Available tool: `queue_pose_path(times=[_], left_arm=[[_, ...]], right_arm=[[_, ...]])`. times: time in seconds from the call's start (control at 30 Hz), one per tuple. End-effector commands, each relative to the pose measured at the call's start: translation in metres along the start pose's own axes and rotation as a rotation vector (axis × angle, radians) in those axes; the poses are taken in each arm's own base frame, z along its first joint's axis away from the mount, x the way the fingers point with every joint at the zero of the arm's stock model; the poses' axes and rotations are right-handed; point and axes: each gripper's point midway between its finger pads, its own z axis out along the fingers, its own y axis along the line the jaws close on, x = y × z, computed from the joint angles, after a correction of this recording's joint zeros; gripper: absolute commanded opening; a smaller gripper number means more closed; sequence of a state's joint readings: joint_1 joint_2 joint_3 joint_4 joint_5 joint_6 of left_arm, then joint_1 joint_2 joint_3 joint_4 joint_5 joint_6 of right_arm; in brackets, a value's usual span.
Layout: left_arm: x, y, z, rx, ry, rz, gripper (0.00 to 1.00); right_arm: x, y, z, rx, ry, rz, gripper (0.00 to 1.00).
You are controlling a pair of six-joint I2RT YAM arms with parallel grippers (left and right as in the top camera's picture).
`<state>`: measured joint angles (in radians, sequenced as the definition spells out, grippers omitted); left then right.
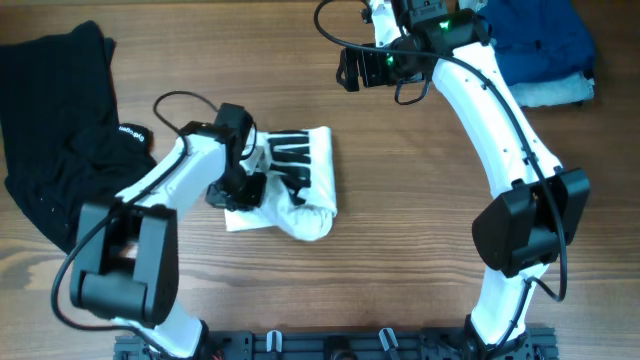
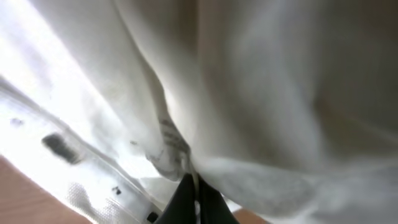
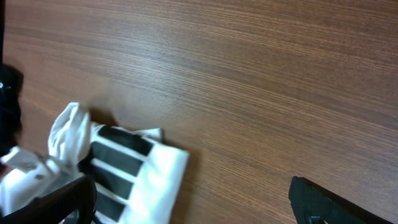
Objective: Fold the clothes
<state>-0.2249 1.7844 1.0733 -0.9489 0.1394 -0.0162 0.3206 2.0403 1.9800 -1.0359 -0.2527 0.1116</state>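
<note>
T-shirt [image 1: 300, 195], white with a black-striped print [image 1: 290, 152], lies bundled left of centre on the table [image 1: 400, 220] in the overhead. Its long axis runs from my near edge toward the far one. My left gripper [image 1: 243, 183] is at its left edge; the right gripper [image 1: 350, 68] is well apart.

Left wrist: cloth fills the view, jaws pinched shut on a fold.

Right wrist: jaws wide, holding nothing, the shirt low and left of them.

I judge the left arm far better placed for the fold.
</note>
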Motion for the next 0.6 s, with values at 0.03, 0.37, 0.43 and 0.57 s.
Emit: queue_pose_path(times=[0.03, 0.37, 0.43, 0.57], left_arm=[[0.02, 0.013, -0.023, -0.021, 0.043, -0.225, 0.04], [0.027, 0.013, -0.024, -0.025, 0.068, -0.258, 0.04], [0.026, 0.013, -0.024, -0.025, 0.063, -0.258, 0.04], [0.023, 0.013, -0.024, -0.023, 0.053, -0.256, 0.04]], right_arm=[[-0.001, -0.003, -0.001, 0.017, -0.004, -0.006, 1.0], [0.052, 0.05, 0.003, -0.293, 0.204, 0.04, 0.57], [0.076, 0.068, 0.012, -0.39, 0.279, 0.04, 0.04], [0.11, 0.11, 0.021, -0.678, 0.363, 0.079, 0.04]])
